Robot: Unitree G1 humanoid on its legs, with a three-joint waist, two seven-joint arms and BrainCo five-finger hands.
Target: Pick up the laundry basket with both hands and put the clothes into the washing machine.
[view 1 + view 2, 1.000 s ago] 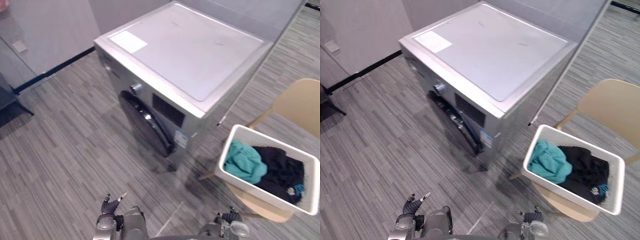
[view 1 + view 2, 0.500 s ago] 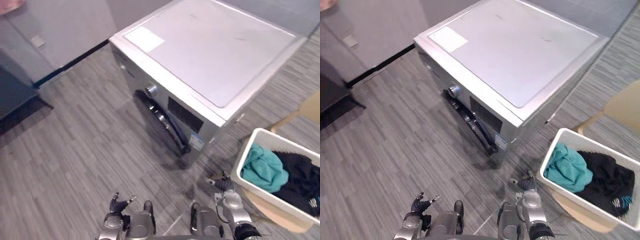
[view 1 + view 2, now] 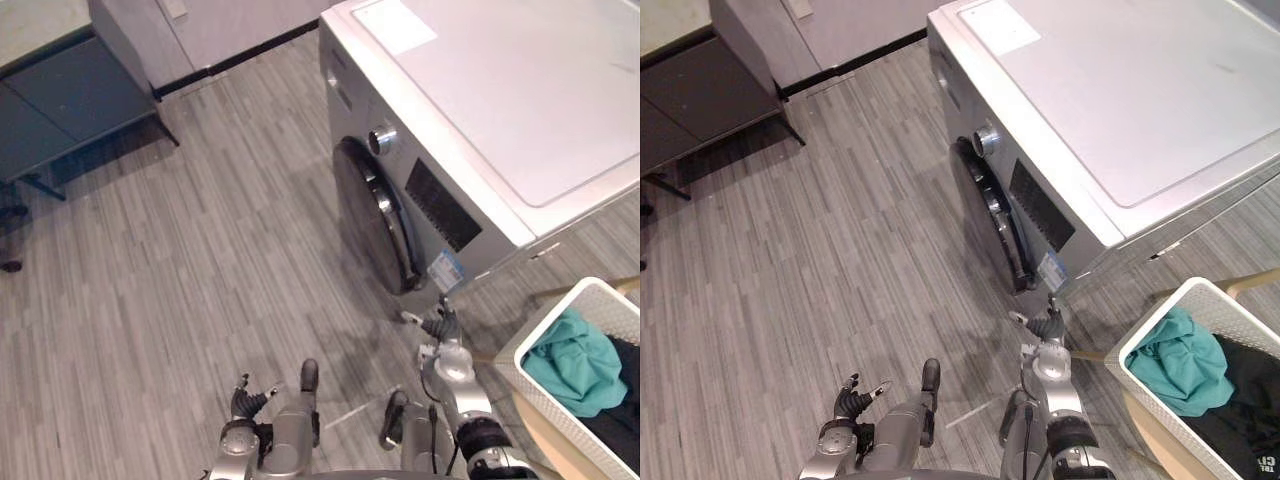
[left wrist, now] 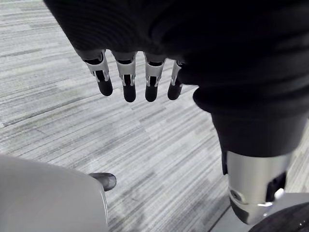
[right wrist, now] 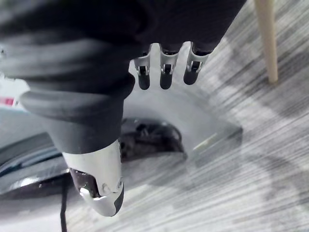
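White laundry basket (image 3: pixel 1155 318) is seen ungrasped on a chair (image 3: pixel 1148 428); right hand (image 3: pixel 440 335) is held near the washer door, likely for reaching it, left hand (image 3: pixel 245 400) low, both with fingers relaxed, empty.

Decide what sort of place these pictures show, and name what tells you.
Most likely a home-style laundry area, perhaps a mock-up room. A silver front-loading washing machine stands on grey plank flooring. Beside it, a white laundry basket holds a teal garment and dark clothes.

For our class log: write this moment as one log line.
left hand open | right hand open, by washer | basket untouched, clothes inside
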